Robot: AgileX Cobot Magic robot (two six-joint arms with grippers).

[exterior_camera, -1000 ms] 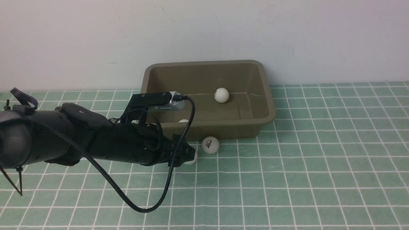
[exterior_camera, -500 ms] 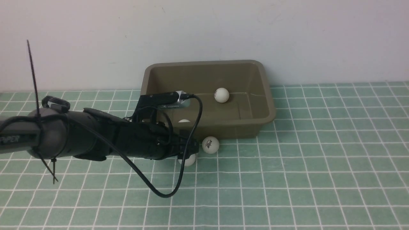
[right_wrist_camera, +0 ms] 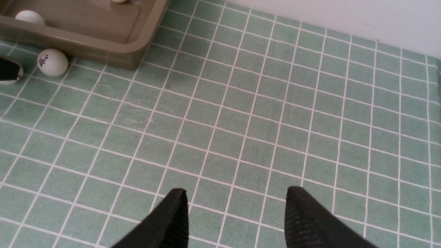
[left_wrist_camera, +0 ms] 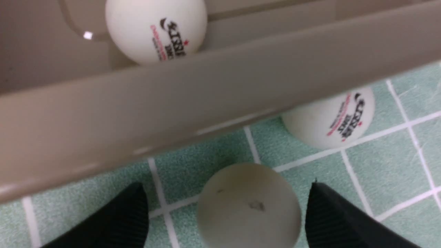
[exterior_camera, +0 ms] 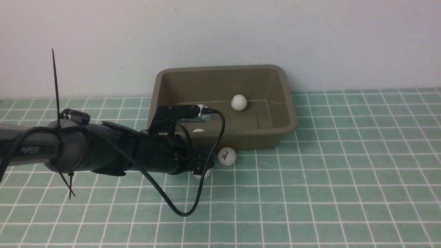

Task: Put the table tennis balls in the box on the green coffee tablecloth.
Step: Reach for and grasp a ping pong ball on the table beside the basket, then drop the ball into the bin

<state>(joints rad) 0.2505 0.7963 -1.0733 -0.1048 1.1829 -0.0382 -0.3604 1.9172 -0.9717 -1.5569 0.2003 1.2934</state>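
The olive-brown box stands on the green coffee tablecloth by the wall. One table tennis ball lies inside it, and a second shows just over the near wall. A third ball rests on the cloth against the box's front. Beside it lies another ball, between the fingers of my open left gripper, with a gap on each side. My right gripper hangs open over bare cloth, holding nothing, and is out of the front view.
A white wall runs right behind the box. My left arm's black cable loops down over the cloth in front of the arm. The box's near wall is close ahead of the left fingers.
My left arm has reached further forward and right, bringing its open fingers around the ball in front of the box. That ball is now mostly hidden in the front view. The other balls have not moved.
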